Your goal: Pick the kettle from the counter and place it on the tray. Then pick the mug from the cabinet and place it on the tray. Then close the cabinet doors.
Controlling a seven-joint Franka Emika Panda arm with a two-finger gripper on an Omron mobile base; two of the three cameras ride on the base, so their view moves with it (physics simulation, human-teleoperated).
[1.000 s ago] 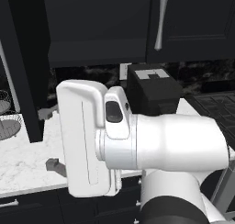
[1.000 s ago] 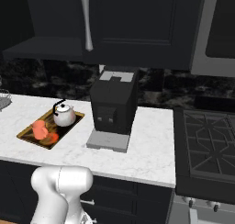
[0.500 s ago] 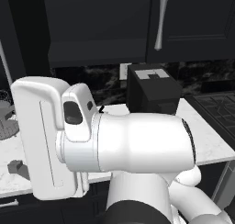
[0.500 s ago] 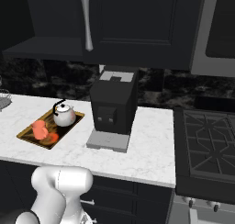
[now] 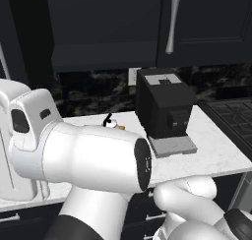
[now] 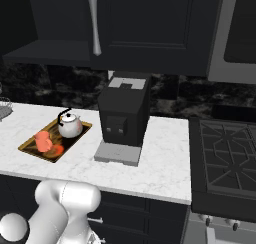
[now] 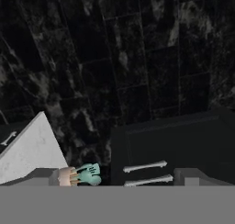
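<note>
Left base view: my arm (image 5: pixel 83 160) bulks across the lower left, hiding most of the counter (image 5: pixel 216 153). Right base view: kettle (image 6: pixel 69 125) and mug (image 6: pixel 43 141) sit in the tray (image 6: pixel 30 149), centre left. Hand view: I cannot tell how the fingers stand.

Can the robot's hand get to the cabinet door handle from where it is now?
Probably not yet. The long silver handle on the cabinet door has nothing blocking it, but the hand view faces dark backsplash tiles and low drawer pulls, so the arm likely has to swing up first.
</note>
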